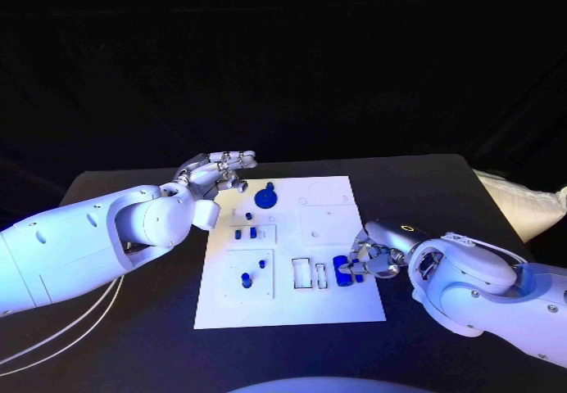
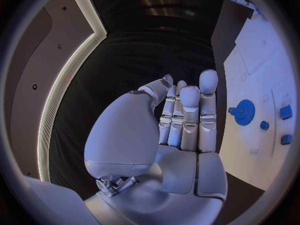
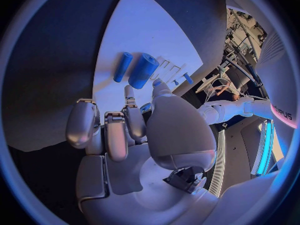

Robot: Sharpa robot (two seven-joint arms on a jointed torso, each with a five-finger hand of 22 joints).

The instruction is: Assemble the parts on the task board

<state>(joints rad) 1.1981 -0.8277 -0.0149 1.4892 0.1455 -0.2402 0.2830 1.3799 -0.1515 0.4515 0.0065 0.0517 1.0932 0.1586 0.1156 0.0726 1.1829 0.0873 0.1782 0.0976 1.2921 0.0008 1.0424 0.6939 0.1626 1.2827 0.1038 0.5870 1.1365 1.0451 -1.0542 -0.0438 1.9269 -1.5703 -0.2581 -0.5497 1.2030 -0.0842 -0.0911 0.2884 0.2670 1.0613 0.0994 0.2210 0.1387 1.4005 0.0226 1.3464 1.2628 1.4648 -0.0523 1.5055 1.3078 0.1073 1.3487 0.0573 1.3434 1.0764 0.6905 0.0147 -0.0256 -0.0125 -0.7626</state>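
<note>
Fingers (image 2: 187, 110) of the left hand (image 1: 219, 172) stand straight and close together, holding nothing, above the far left corner of the task board (image 1: 342, 307). Fingers (image 3: 106, 135) of the right hand (image 1: 376, 255) are curled in at the board's near right side, over two blue cylinders (image 3: 136, 69) lying side by side; whether they grip anything I cannot tell.

One white task board lies in the middle of the black surface (image 1: 449, 180). On it, from the head view, one blue gear (image 1: 266, 197) sits near the far edge, just beside the left hand. Two small blue parts (image 1: 245, 234) stand side by side in the left middle panel, and two more blue pegs (image 1: 251, 272) sit in the near left panel. Two empty rectangular slots (image 1: 308, 273) lie next to the cylinders.
</note>
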